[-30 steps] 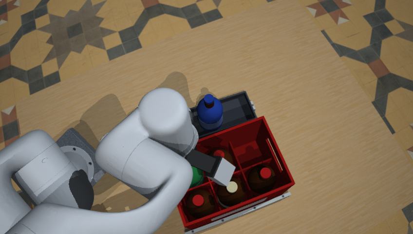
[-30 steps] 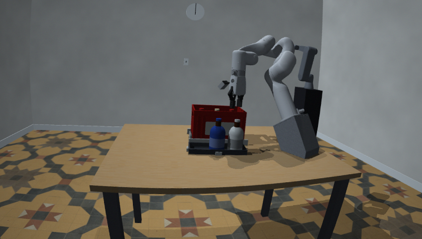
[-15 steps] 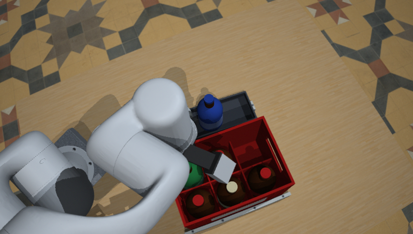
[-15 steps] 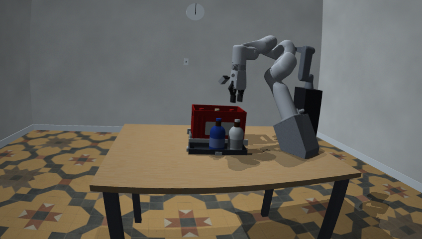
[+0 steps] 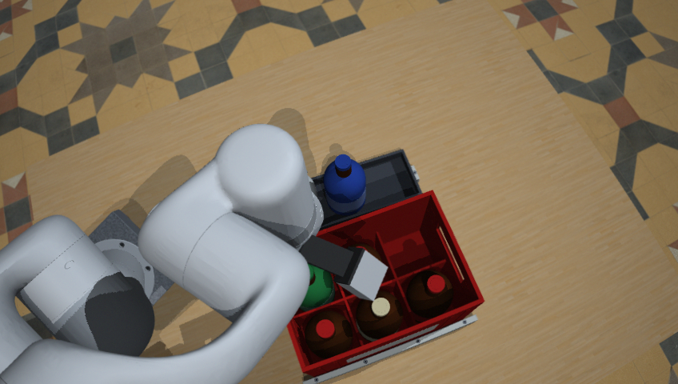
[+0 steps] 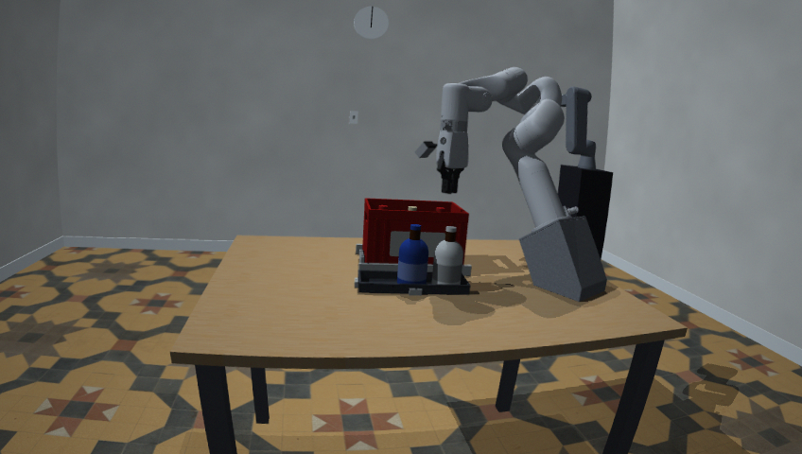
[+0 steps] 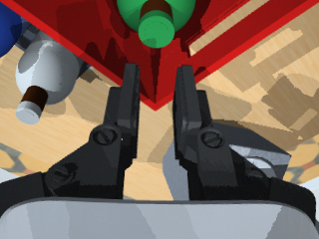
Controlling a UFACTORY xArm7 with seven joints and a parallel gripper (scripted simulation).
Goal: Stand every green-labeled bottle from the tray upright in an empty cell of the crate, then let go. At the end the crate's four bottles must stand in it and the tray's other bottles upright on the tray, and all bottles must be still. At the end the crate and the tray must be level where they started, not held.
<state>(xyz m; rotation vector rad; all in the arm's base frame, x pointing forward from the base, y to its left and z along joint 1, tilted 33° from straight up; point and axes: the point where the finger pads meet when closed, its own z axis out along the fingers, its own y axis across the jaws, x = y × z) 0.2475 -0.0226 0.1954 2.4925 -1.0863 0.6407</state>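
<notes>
I count seven bottles: four brown (image 5: 328, 345) (image 5: 430, 302) (image 5: 378, 323) (image 5: 374, 253), one green (image 5: 319, 289) (image 7: 171, 10), one blue (image 5: 344, 185) (image 6: 413, 255) (image 7: 7, 30) and one white (image 6: 448, 255) (image 7: 47, 72). Five stand in the one crate (image 5: 459, 310) (image 6: 376, 241) (image 7: 90, 63), two on the one tray (image 5: 403, 164) (image 6: 376, 288). There's one clock (image 6: 371, 22) on the wall, too.

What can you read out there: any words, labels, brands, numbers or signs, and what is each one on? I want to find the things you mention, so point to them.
No readable text anywhere.
Crate (image 5: 387, 342) (image 6: 416, 216): pale side panel, no legible lettering.
Blue bottle (image 5: 344, 187) (image 6: 413, 261) and white bottle (image 6: 448, 261) (image 7: 47, 72): no legible text.
Wall clock (image 6: 371, 22): no numerals I can make out.
Arm (image 5: 69, 285): a small curved mark, too faint to read.
</notes>
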